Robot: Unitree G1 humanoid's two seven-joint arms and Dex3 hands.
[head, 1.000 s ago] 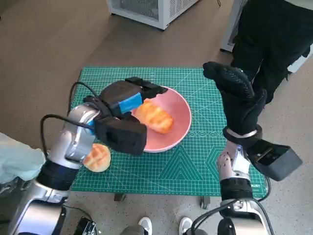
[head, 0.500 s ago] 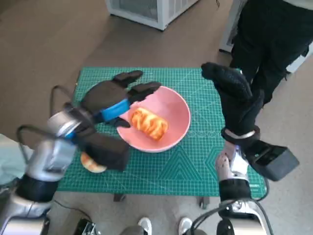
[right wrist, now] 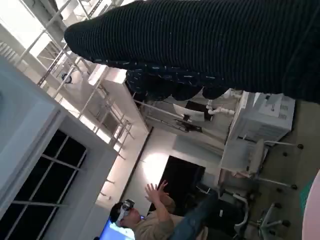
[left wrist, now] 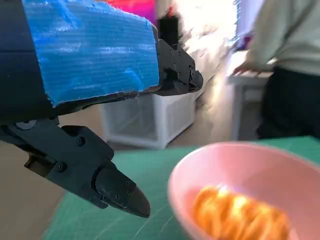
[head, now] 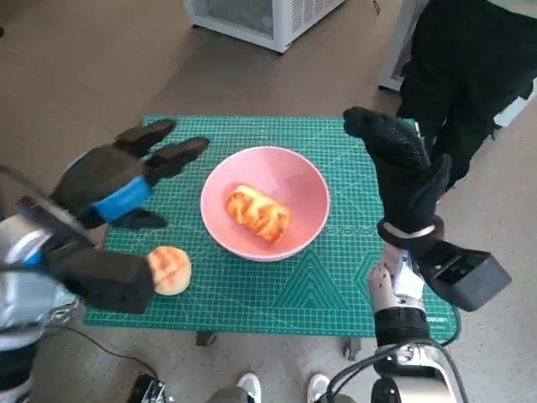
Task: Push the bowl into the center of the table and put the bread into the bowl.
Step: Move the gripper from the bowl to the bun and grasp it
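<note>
- Withdrawing from the bowl (head: 265,204): left hand (head: 113,179) now clear of the rim, off to that hand's own side; a second ago directly over the bowl with the bread held.
- Left hand spread wide, fingers (left wrist: 115,187) apart, nothing held.
- Bread (head: 257,212) released, lying inside the bowl, just beyond the left fingertips.
- Bowl standing near mid-table, between both hands.
- Second bun (head: 169,269) on the green mat (head: 336,277), just beneath the left hand, untouched.
- Right hand (head: 404,168) raised upright beside the bowl, unchanged, holding nothing, fingers extended.
- Judged: placement done; task essentially complete.
</note>
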